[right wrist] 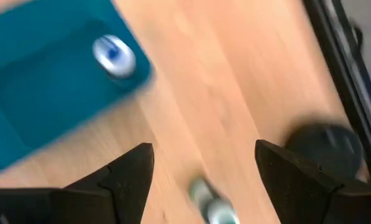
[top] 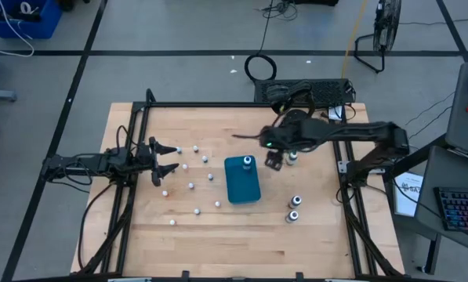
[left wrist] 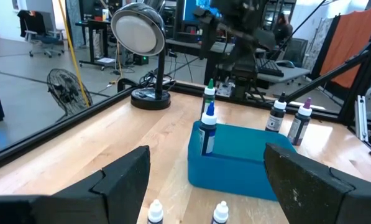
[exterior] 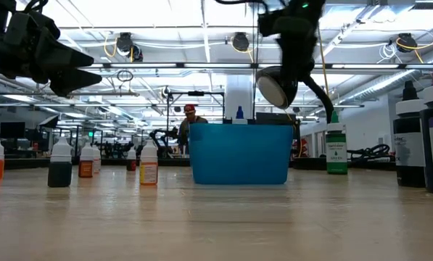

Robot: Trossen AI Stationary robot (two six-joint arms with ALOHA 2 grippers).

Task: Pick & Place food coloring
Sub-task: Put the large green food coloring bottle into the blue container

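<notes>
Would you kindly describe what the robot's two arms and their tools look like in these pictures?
Both arms are dark, nearly black, and jointed, with black cables along them. The left tool ends in two dark, wedge-shaped fingers with angular edges. The right tool has matching dark pointed fingers, and a small green light glows on its wrist.

We see a light wooden surface point(top: 218, 235) framed by black rails, standing on a grey floor point(top: 179, 31) crossed by dark lines. A black floor fan point(top: 382, 31) stands beyond the far right corner, a blue bin point(top: 22, 16) at the far left, and a keyboard point(top: 459, 210) on a desk at the right. Across the room, ceiling lights point(exterior: 165, 14) shine over workbenches, where a person point(exterior: 189, 123) sits.
</notes>
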